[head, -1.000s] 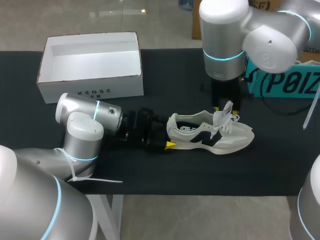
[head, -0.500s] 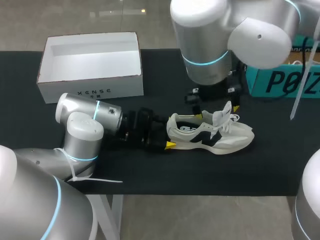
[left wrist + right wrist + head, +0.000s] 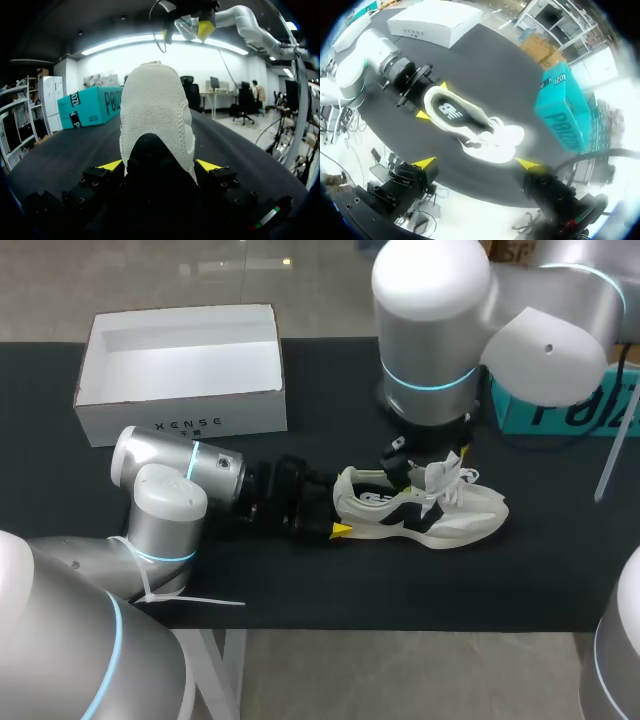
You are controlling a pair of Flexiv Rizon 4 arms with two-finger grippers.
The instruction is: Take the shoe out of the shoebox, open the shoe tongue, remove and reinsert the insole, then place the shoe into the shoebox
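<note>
While shoe (image 3: 420,505) lies out of shoebox (image 3: 180,370), centre frame, left gripper (image 3: 157,166) clamps its heel; right gripper (image 3: 475,163) hangs spread above. Tongue (image 3: 441,476), insole, reboxing likely remain.

A long table (image 3: 400,580) with a matte black top spans the head view, its near edge running straight across. Below that edge, towards the left, a white leg (image 3: 225,675) shows. A teal box (image 3: 570,415) stands on the far right part of the top, close to the back edge.
</note>
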